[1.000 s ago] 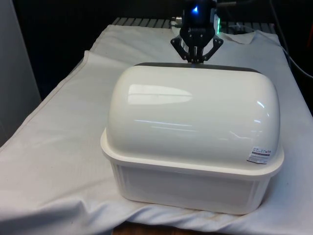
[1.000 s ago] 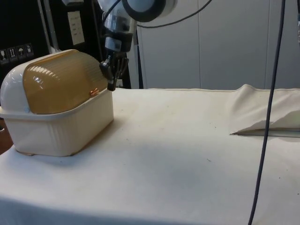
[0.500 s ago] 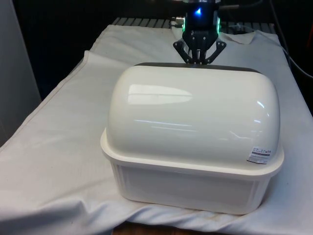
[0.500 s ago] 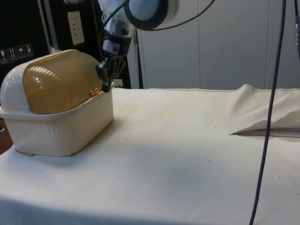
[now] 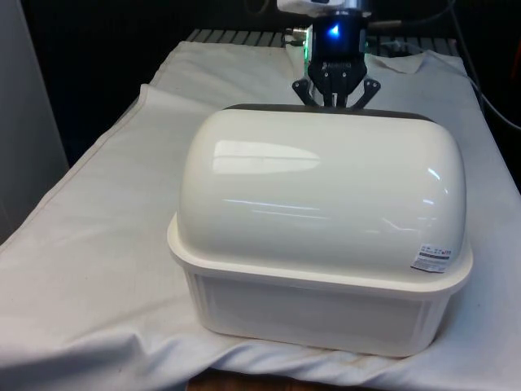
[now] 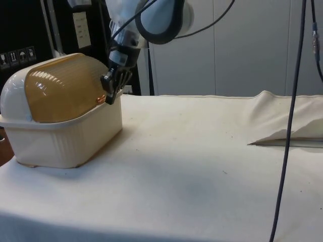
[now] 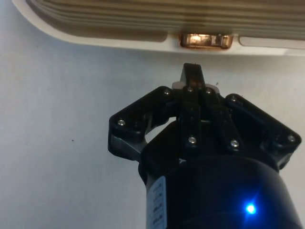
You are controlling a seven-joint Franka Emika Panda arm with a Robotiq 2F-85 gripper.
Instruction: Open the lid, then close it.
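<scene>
- Front view: a cream bread box (image 5: 321, 236) is sitting on the white cloth (image 5: 98, 244) at the near end of the table, turning its smooth domed back to the camera.
- A small white sticker (image 5: 430, 259) is showing low on the dome toward the front view's right; it is carrying dark print and a reddish stripe, but the writing is too small to read.
- The black gripper (image 5: 335, 101) is hanging just behind the far top edge of the bread box, a little right of its middle, with its tips dipping out of sight behind the dome.
- Side view: the amber ribbed lid (image 6: 65, 88) is lying shut over the box opening, and a small copper handle (image 6: 101, 99) is sticking out at its lower edge.
- The gripper (image 6: 110, 96) is leaning in toward the lid, its tips sitting right at the handle, possibly touching it, though contact is hard to confirm from here.
- Small pictogram labels (image 6: 17, 57) are showing on the dark wall behind the box; nothing on them is readable.
- Wrist view: the fingers (image 7: 192, 78) are lying pressed together with nothing between them, pointing at the handle (image 7: 205, 41) and stopping just short of it.
- The ribbed lid (image 7: 143, 12) is running across beyond the handle, above the cream rim (image 7: 95, 39) of the box.
</scene>
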